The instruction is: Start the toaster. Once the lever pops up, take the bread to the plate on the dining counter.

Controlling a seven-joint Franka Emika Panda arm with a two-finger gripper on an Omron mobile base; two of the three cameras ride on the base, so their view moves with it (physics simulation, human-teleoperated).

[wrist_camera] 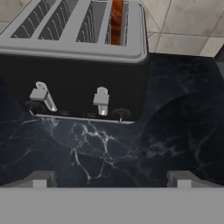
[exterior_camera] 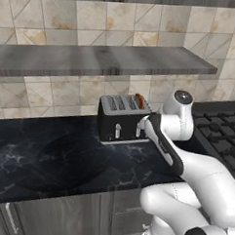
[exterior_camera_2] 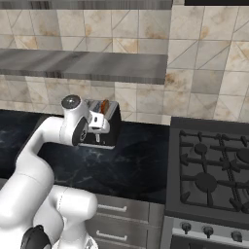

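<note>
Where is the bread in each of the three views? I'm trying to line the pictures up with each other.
Left base view: the bread stands in the rightmost slot of the toaster, just left of the arm's wrist.
Right base view: the bread pokes out of the toaster top, right of the wrist.
Hand view: the bread is top centre, in the rightmost slot.
Shared landmark: the toaster's front levers.

Bread (exterior_camera: 139,99) in toaster (exterior_camera: 120,120) (rightmost slot)

A black marble worktop (exterior_camera: 49,160) with faint white veins carries the toaster (exterior_camera: 120,120); grey drawers below.
</note>
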